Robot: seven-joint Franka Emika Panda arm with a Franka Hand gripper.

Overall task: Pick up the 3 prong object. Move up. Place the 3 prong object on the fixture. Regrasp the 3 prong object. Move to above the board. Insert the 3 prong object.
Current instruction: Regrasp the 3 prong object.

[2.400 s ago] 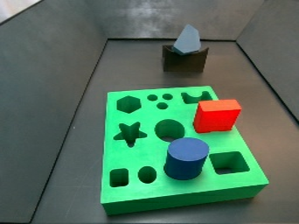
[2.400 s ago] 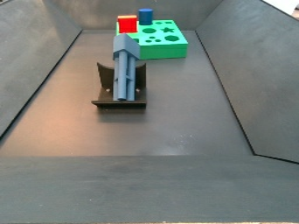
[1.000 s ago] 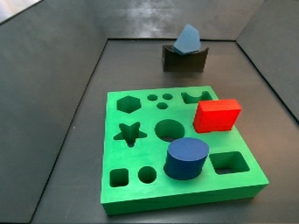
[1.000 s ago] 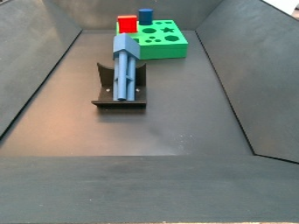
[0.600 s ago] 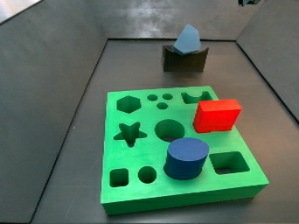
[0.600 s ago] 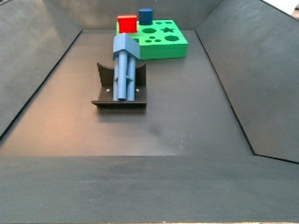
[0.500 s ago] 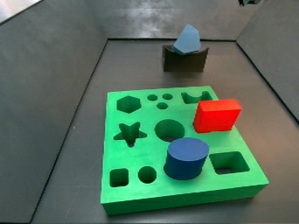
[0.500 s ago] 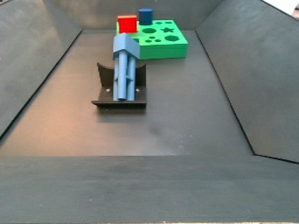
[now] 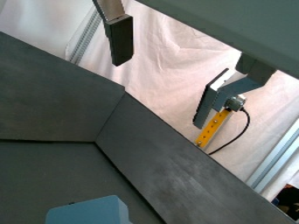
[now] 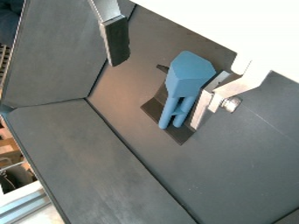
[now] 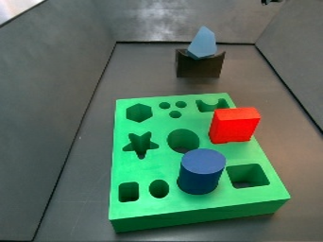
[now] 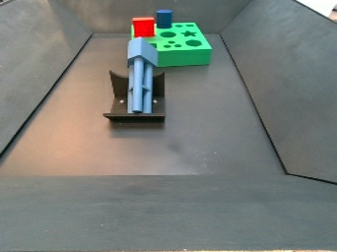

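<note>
Slate-blue plastic catches the eye first: the 3 prong object [image 12: 141,67] lies lengthwise in the fixture [image 12: 132,111], a dark bracket on a base plate that stands on the grey floor [image 12: 184,148] of the bin. In a side view its pointed end [image 11: 202,40] rises above the fixture's dark block [image 11: 199,63] at the far end of the floor. Nothing grips it; it rests there alone.

The gripper [image 10: 176,57] is up above the fixture, well clear of the piece. In a wrist view its two fingers stand spread wide, one dark pad [image 10: 115,39] on one side and the other silver finger [image 10: 222,92] on the other side, with the blue piece [image 10: 181,83] seen down between them but not touched by either. In a wrist view aimed more outward, the same two fingers [image 9: 119,39] hang apart against a pale curtain [image 9: 176,70], and only a corner of the blue piece [image 9: 87,213] shows at the edge. In a side view only a small dark bit of the arm [image 11: 266,2] peeks in at the top edge.

Further along the floor, apart from the fixture, lies the green board [image 11: 190,170] with its cut-outs: a hexagon, a star, circles and rectangles. A red cube [image 11: 236,124] and a dark blue cylinder [image 11: 201,171] stand on it. In a side view from the opposite end, the board [image 12: 182,46] sits beyond the fixture, with the cube [image 12: 142,25] and cylinder [image 12: 165,17] at its far side.
</note>
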